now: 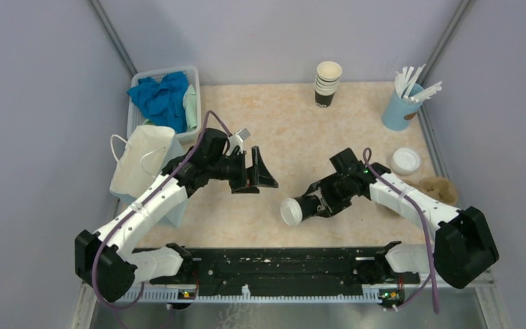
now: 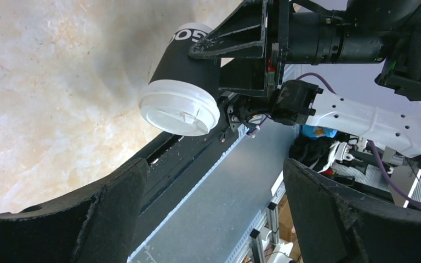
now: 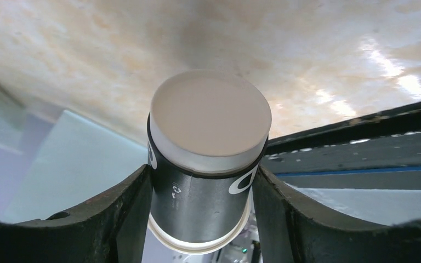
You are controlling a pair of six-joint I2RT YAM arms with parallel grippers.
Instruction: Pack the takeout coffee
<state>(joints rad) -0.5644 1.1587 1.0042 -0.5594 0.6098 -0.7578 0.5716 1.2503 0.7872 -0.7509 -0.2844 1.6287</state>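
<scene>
I have the takeout coffee in the right gripper; both fingers press against the dark cup wall, and the cup is turned on its side near the front middle of the table, its white lid pointing toward the left arm. The lid is on, so I judge the pick done. The left gripper holds nothing, its jaws spread wide, and it faces the cup from just beside it. The packing itself is not yet done; the white paper bag stands at the left edge, well apart from the cup, and I cannot tell how wide its mouth is. What is left, as I judge it: carry the cup across, upright, into the bag.
</scene>
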